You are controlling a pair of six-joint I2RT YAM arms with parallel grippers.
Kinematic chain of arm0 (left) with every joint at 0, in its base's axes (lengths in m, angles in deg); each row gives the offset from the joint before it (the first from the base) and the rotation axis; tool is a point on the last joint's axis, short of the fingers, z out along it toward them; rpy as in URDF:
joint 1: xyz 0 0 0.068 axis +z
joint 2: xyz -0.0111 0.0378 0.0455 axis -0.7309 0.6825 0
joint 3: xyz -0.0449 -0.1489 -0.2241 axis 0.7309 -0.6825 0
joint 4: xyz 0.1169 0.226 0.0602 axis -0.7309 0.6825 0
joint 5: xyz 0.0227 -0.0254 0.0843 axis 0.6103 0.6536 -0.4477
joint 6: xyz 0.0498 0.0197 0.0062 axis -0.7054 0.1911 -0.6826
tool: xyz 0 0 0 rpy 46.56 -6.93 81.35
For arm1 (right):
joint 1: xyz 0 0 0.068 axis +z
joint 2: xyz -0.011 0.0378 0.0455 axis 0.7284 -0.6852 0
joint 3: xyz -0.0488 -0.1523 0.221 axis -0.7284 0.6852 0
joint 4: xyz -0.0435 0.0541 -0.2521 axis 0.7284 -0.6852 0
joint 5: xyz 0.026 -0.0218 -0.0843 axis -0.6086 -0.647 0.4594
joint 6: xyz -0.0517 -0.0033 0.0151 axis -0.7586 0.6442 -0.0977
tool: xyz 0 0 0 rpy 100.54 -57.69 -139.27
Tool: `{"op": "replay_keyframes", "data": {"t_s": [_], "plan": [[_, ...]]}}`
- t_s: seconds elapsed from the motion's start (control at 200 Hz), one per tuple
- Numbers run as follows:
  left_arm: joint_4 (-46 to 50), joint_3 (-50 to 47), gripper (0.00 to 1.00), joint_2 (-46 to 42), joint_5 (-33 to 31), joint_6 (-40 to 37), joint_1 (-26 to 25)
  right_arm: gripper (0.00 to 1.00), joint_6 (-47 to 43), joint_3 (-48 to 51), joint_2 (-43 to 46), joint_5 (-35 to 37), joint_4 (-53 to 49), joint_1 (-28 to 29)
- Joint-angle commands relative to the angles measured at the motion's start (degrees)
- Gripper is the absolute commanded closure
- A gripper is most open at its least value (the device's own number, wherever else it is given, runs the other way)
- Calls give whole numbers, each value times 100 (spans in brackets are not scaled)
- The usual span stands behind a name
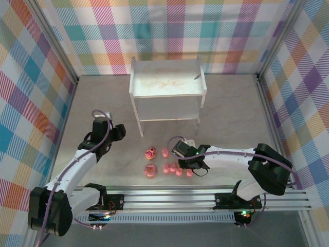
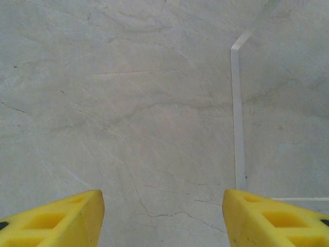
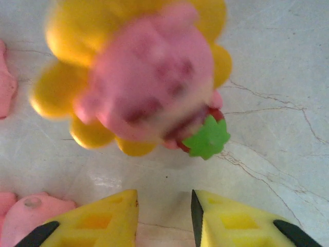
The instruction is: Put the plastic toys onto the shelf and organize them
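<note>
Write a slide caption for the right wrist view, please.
Right gripper, jaws slightly apart, facing a blurred pink-and-yellow plastic toy figure, pale marbled table beneath.

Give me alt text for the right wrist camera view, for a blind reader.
A blurred pink toy with a yellow ruff and green star-shaped piece shows against the pale table, beyond two yellow fingers, slightly apart and empty. More pink toys show at the left edge.

No legible text, no labels or numbers, shelf [image 1: 167, 86] unmarked, plastic toys [image 1: 167, 168] unmarked
</note>
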Motion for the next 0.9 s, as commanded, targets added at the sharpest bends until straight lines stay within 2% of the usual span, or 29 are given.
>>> {"op": "replay_keyframes", "data": {"t_s": [0.0,0.305,0.45,0.51,0.71,0.815,0.895], "plan": [[-119,170,38,-100,49,-25,-60,62,-140,5,278,186,-102,35],[-104,224,38,-117,62,-27,-60,44,-548,-264,964,745,-388,34],[-110,241,38,-121,82,-39,-60,26,-861,-305,1016,835,-473,25],[-113,234,38,-115,110,-36,-62,20,-1219,-297,966,679,-372,14],[-118,238,38,-136,118,-40,-60,14,-2312,-317,670,84,-125,-89],[-100,246,38,-167,121,-53,-60,14,-2651,-290,618,-340,29,-312],[-79,258,38,-176,121,-65,-60,9,-2769,-209,664,-400,127,-496]]}}
